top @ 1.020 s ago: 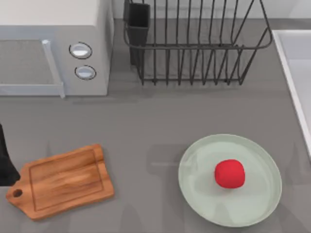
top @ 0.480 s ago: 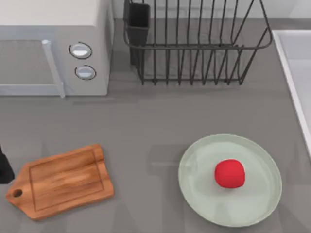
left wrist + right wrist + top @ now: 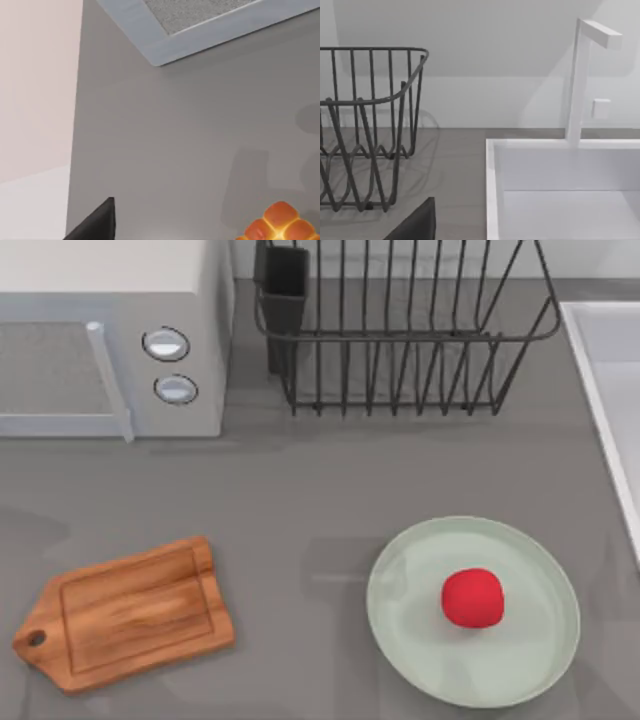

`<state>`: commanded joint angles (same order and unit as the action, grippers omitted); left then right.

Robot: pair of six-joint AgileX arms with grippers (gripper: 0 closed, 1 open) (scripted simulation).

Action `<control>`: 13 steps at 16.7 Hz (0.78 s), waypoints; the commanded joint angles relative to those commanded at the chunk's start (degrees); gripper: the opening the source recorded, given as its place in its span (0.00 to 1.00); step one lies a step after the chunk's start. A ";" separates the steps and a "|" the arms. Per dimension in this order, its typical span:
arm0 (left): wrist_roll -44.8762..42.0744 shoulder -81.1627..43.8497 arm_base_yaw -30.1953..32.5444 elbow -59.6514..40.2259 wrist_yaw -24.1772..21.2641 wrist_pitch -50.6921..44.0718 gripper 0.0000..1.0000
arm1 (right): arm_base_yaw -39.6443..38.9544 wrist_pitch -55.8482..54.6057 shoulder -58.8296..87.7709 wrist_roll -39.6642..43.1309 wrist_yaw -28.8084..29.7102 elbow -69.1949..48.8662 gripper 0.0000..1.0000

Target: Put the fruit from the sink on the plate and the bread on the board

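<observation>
Left arm gone; bread (image 3: 280, 225) beside finger (image 3: 95, 225)

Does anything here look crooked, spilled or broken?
Only the brown wooden cutting board lies askew, angled to the counter's edge and bare. The small red fruit sits neatly on the round mint-green plate. Nothing spilled or damaged.

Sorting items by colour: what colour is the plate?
Pale mint green, best seen in the top view: plate.

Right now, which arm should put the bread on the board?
Probably the left. Its wrist view shows the bread close by, and the board lies on the table's left. The fruit already sits on the plate.
</observation>
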<state>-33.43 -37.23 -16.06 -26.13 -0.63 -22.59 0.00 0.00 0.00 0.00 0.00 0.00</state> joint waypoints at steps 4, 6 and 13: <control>-17.66 -23.42 -4.16 -14.23 -0.01 -11.85 1.00 | 0.00 0.00 0.00 0.00 0.00 0.00 1.00; -25.85 -34.56 -4.88 -20.84 0.03 -17.45 1.00 | 0.00 0.00 0.00 0.00 0.00 0.00 1.00; -42.99 -58.60 -3.09 -35.49 0.53 -31.36 1.00 | 0.00 0.00 0.00 0.00 0.00 0.00 1.00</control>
<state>-76.42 -95.83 -19.16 -61.61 -0.10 -53.95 0.00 0.00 0.00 0.00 0.00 0.00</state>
